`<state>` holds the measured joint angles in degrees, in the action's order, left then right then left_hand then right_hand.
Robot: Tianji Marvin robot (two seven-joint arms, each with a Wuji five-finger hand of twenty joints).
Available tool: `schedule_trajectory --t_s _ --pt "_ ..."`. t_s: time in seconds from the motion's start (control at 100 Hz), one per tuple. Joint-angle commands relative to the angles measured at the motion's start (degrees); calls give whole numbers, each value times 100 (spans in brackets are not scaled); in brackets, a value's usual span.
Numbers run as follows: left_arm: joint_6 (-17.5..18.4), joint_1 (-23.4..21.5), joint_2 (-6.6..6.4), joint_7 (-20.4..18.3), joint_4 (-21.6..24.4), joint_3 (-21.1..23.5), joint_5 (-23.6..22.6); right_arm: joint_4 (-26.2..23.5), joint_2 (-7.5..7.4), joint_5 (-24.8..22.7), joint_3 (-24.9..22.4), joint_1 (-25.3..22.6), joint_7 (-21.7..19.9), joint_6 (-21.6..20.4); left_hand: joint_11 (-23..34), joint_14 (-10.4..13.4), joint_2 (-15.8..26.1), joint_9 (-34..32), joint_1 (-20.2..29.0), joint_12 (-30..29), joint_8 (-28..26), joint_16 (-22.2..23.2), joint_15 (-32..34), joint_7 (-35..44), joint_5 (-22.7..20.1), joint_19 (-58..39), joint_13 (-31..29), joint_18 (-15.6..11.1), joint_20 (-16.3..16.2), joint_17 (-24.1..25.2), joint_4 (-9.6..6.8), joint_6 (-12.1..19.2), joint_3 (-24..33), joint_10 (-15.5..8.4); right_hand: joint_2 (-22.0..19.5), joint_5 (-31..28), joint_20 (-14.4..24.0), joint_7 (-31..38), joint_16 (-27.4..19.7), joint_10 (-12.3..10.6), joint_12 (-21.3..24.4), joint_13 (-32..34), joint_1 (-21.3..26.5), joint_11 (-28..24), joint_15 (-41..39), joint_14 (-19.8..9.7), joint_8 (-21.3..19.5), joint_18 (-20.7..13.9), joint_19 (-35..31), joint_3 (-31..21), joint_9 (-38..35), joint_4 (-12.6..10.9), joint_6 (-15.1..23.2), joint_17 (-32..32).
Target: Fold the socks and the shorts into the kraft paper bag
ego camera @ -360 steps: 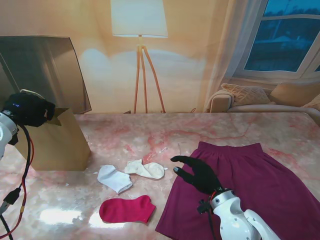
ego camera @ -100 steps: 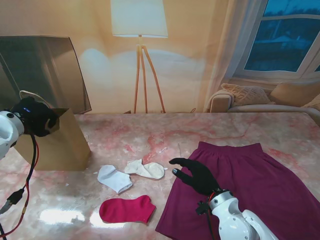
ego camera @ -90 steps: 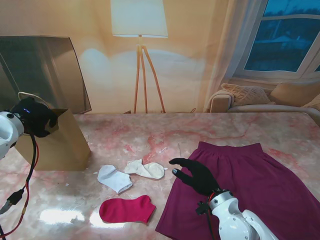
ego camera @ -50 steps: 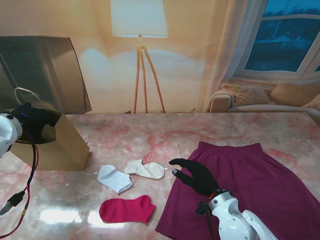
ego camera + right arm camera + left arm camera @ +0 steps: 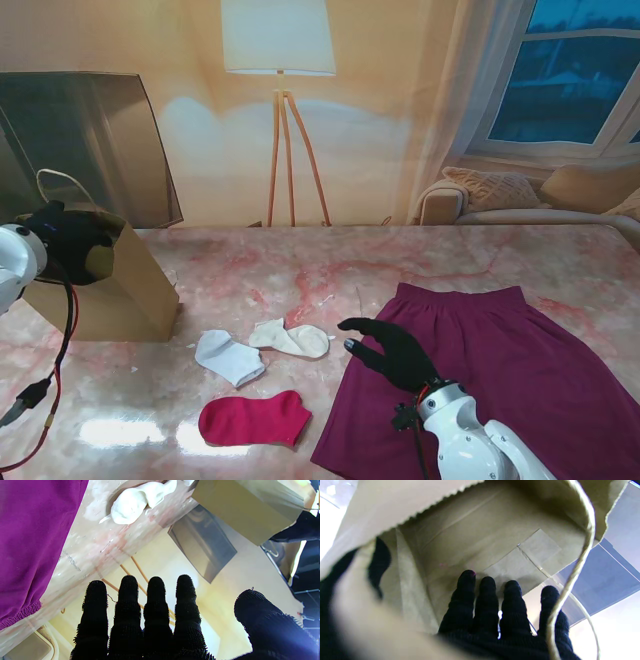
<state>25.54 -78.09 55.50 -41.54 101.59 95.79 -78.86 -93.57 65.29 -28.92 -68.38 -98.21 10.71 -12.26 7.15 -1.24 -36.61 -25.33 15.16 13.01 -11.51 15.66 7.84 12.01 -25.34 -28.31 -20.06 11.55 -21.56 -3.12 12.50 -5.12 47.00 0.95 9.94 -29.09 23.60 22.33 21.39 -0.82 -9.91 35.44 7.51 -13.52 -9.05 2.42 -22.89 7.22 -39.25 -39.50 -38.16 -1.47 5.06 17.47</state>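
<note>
The left robot hand [image 5: 62, 237], fingers inside its mouth and spread open, has tipped the kraft paper bag [image 5: 105, 290] open away from the socks [image 5: 255, 418] and shorts [image 5: 500, 360], still unfolded beside it, as the right robot hand [image 5: 392, 352] hovers spread, empty.

A pink-veined marble table top [image 5: 300, 265] fills the near part of the stand's view. Behind its far edge stands a floor lamp with a white drum shade [image 5: 278, 36] on slim wooden tripod legs [image 5: 288, 160], lit against a warm yellow wall. On the right, a sheer white curtain [image 5: 470, 80] hangs beside a window showing dark blue sky [image 5: 585, 70], and a beige sofa with knitted cushions [image 5: 500, 195] sits under it. A dull grey reflective panel [image 5: 95, 140] leans at far left.
</note>
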Motion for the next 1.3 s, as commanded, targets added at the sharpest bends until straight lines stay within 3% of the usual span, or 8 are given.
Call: schedule_trajectory --t_s 0.0,0.42,0.9,1.29 --pt "-2 49 -23 138 -23 8 -44 -32 12 -14 2 -43 -29 -2 46 20 59 151 56 -52 33 -30 1 -63 41 14 133 51 27 -32 -112 -53 -46 181 -40 -26 238 107 135 -20 -55 62 3 -70 -78 22 -89 77 -42 0 -76 207 188 -63" --pt "-305 78 27 411 163 130 -22 -93 8 21 -27 -2 -93 72 96 51 345 -95 467 -17 -63 5 62 159 -89 -72 -110 5 11 -71 -227 113 -290 91 -41 -32 253 109 136 -17 -55 62 10 -70 -79 22 -93 78 -21 -1 -68 206 204 -71" --pt "-696 -244 152 1306 747 226 150 -147 19 -30 -33 -39 -11 75 107 54 696 -162 616 -1 -83 31 54 268 -149 -69 -158 -115 73 -43 -324 166 -627 60 -31 -29 227 100 123 -21 -51 50 6 -64 -65 29 -90 64 45 -25 -70 207 185 -93" --pt "-1303 -574 297 1881 1381 -72 691 -231 21 -81 -76 -101 35 81 92 22 851 -98 646 -13 -81 23 50 225 -129 125 -68 -292 339 -25 -400 107 -945 104 -29 -18 175 95 87 -14 -46 11 1 -51 -30 2 -86 -5 120 -37 -54 208 182 -114"
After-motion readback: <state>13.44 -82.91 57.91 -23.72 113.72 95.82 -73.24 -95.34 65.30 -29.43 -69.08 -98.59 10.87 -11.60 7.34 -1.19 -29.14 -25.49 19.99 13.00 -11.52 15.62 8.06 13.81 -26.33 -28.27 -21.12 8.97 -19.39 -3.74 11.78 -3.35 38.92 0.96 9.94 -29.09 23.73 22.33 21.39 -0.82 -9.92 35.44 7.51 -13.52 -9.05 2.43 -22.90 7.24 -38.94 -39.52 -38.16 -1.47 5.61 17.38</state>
